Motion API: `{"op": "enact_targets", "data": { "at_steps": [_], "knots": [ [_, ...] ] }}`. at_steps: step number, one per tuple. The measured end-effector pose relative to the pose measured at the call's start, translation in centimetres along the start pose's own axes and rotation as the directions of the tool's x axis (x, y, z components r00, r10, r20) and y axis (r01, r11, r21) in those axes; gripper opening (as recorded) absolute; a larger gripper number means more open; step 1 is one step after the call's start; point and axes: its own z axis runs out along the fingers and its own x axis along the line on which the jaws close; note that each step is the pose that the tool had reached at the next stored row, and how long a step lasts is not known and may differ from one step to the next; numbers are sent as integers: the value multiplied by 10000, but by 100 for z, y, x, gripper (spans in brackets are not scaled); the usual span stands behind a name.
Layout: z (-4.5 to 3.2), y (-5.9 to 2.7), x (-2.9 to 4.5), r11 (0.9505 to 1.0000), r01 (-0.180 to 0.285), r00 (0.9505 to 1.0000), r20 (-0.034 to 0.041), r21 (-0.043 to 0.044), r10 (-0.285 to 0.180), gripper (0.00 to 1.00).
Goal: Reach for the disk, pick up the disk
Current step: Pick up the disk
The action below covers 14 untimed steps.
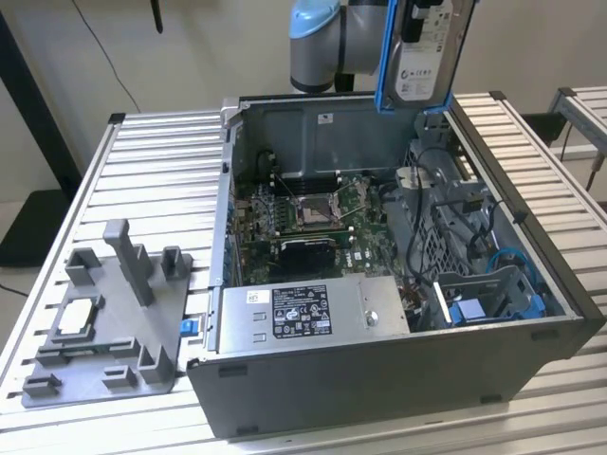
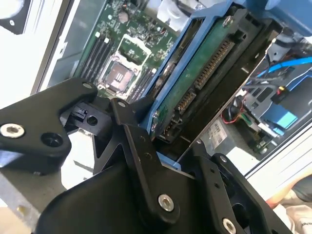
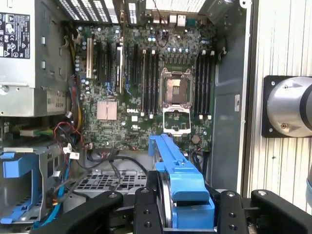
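Gripper (image 2: 168, 161) w/ black jointed metal linkages is pinched on the disk (image 2: 204, 73), fingers clamped either side of its blue plastic frame; in the first wrist view the gripper (image 3: 183, 207) squeezes the frame's thick blue edge, disk (image 3: 178, 180) seen edge-on. In the exterior view the disk (image 1: 422, 52) hangs upright in the air above the far edge of the open computer case (image 1: 379, 379), clear of it, white label facing the camera, silver-grey metal body, bright blue frame round it. Second wrist view shows the disk's underside: green circuit board w/ a row of gold connector pins.

Case is dark grey sheet metal, box-shaped, lying open on a ribbed aluminium table (image 1: 152, 171). Inside: green motherboard (image 3: 146, 83) w/ square CPU socket, boxy grey power supply (image 1: 308, 313) along the near edge, blue plastic bay parts (image 1: 503, 294) at the near corner on the exterior view's right. A grey moulded plastic fixture (image 1: 109, 322) sits near the table's near corner on the exterior view's left.
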Motion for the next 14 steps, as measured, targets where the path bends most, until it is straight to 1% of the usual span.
{"op": "enact_targets", "data": {
  "at_steps": [5, 9, 12, 14],
  "knots": [
    [-2, -149, 0, 10000, -1, 10000, 0, -1, 1, 0],
    [-3, -250, 0, 10000, 0, 10000, 0, 0, 0, 0],
    [-3, -298, 0, 10000, 0, 10000, 1, 0, 0, 0],
    [-3, -308, -1, 10000, 0, 10000, 0, -1, 0, 0]
  ]
}}
